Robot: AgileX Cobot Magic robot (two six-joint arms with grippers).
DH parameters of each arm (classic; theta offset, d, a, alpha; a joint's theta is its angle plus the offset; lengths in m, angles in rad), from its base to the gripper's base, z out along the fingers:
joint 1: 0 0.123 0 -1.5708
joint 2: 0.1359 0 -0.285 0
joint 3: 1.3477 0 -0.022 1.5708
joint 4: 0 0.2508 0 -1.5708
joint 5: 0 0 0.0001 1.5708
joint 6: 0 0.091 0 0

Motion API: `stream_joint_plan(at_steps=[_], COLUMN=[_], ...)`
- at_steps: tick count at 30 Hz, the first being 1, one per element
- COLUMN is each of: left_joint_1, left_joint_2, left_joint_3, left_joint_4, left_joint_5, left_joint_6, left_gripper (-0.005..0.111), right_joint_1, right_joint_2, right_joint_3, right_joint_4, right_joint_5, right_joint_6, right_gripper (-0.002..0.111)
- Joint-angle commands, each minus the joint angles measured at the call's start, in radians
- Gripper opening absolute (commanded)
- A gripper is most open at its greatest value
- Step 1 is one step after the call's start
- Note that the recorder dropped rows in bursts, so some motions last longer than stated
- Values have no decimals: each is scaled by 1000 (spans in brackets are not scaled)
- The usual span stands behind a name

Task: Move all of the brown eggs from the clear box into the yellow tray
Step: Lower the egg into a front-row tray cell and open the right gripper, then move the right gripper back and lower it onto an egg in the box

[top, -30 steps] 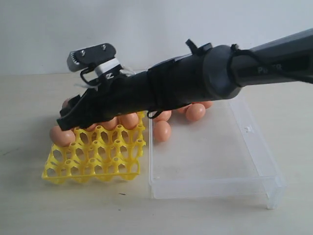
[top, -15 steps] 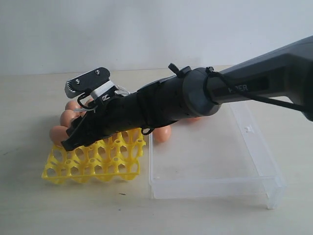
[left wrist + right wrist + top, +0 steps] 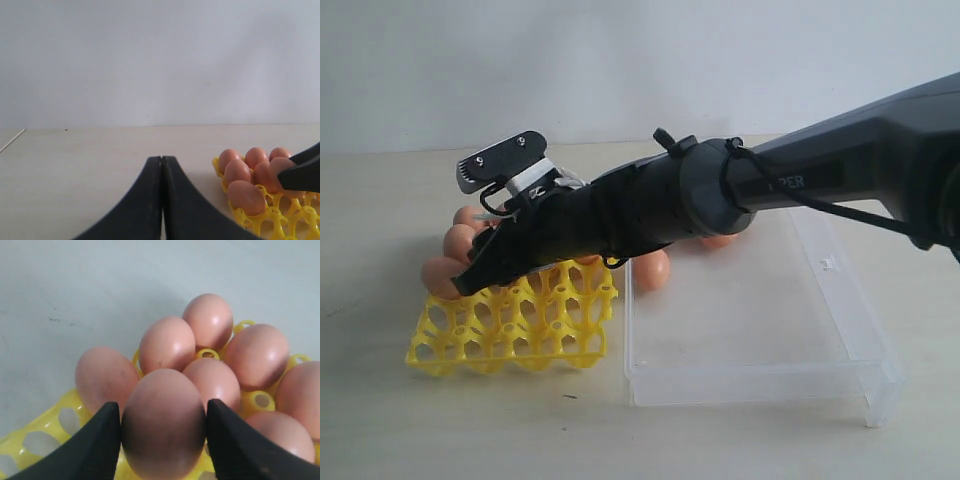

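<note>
right gripper [image 3: 161,407] clamped on a brown egg [image 3: 162,432] over the yellow tray [image 3: 510,335]

we see a pale table [image 3: 380,420] carrying everything. the right arm [image 3: 720,195] reaches across the clear box [image 3: 760,372], which sits just beside the tray, on its right in the exterior view. two loose eggs [image 3: 651,268] show at the box's far end, partly hidden under the arm. the tray's far cups hold a cluster of seated eggs [image 3: 167,342], and its near cups stand open. the held egg is gripped between both black fingers [image 3: 95,440] of the right gripper, low over the tray's left side and close against the cluster. we cannot tell whether it touches a cup. the left gripper [image 3: 161,200] has its fingers pressed together with nothing between them, off to one side of the tray.
</note>
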Motion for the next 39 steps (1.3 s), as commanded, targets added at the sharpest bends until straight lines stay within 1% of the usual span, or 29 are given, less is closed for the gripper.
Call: stream_joint_plan(at_steps=[1,8,13,15,19,24,25,27,30,32,33,34,35,39], left_joint_1=[-3,-3,-3,-3,-3,-3,-3,-3,-3,-3,-3,-3,-3,-3], left_joint_2=[-6,-6,-6,-6,-6,-6,-6,-6,-6,-6,-6,-6,-6,-6], left_joint_3=[3,3,3,3,3,3,3,3,3,3,3,3,3,3], left_joint_4=[-7,-7,-7,-7,-7,-7,-7,-7,-7,-7,-7,-7,-7,-7], left_joint_5=[-2,-2,-2,-2,-2,-2,-2,-2,-2,-2,-2,-2,-2,-2], left_joint_6=[-4,-4,-4,-4,-4,-4,-4,-4,-4,-4,-4,-4,-4,-4], left_gripper=[0,0,0,0,0,0,0,0,0,0,0,0,0,0], right_joint_1=[-1,-1,-1,-1,-1,-1,-1,-1,-1,-1,-1,-1,-1,-1], right_joint_2=[5,7,7,7,7,-17,-30,-61,-120,-163,-180,-206,-223,-291], right_joint_3=[-10,-10,-10,-10,-10,-10,-10,-10,-10,-10,-10,-10,-10,-10], right_joint_4=[6,6,6,6,6,6,6,6,6,6,6,6,6,6], right_joint_5=[11,10,40,52,54,28,4,-56,-181,-292,-329,-374,-399,-488], right_joint_6=[-10,-45,-52,-52,-52,-52,-52,-48,-48,-48,-48,-48,-48,-50], right_gripper=[16,38,56,61,66,68,67,61,40,21,13,3,0,0])
